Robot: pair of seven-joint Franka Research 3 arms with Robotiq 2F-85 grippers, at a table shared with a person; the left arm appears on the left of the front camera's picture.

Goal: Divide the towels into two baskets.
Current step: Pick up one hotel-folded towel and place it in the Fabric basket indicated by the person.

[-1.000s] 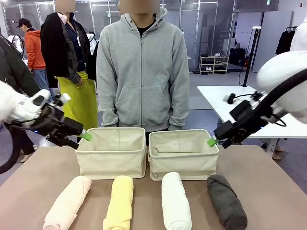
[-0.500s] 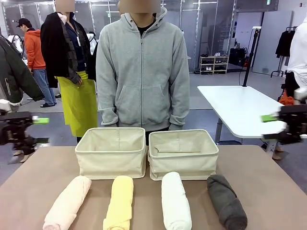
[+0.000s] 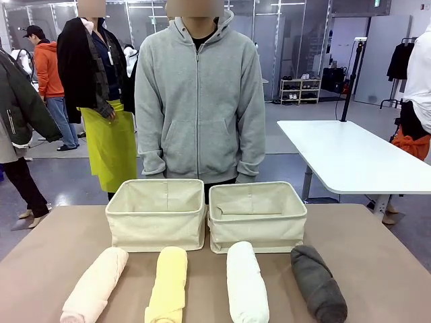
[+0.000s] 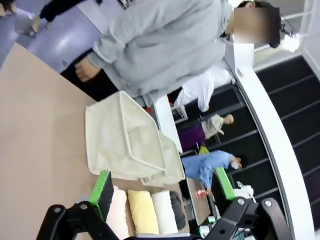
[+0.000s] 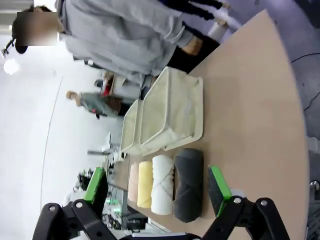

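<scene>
two grippers checked first. left gripper (image 4: 163, 186): green pads spread wide, nothing betw. them, up off the surface, looking along the row of rolls from the pink end. right gripper (image 5: 156, 185): same condition, pads wide apart and empty, looking along the row from the dark grey end.

four towels, none sorted. pale pink towel (image 3: 95, 284), yellow towel (image 3: 168, 286), white towel (image 3: 246, 282) and dark grey towel (image 3: 318, 282) lie side by side in one row at the near edge, all rolled, each apart from its neighbour. left basket (image 3: 156, 232) and right basket (image 3: 257, 235) stand just behind the row, close beside each other. we see no towel in either. our judgement: task not begun, all four rolls left to move. two per bin would be the even split.

surface: tan table (image 3: 377, 269), flat, matte. a person (image 3: 200, 101) in a grey hoodie stands at the far edge just behind the bins, arms down.

room: open hall, grey floor (image 3: 283, 145), white table (image 3: 343, 155) at right rear, other ppl (image 3: 87, 81) standing at left rear.
</scene>
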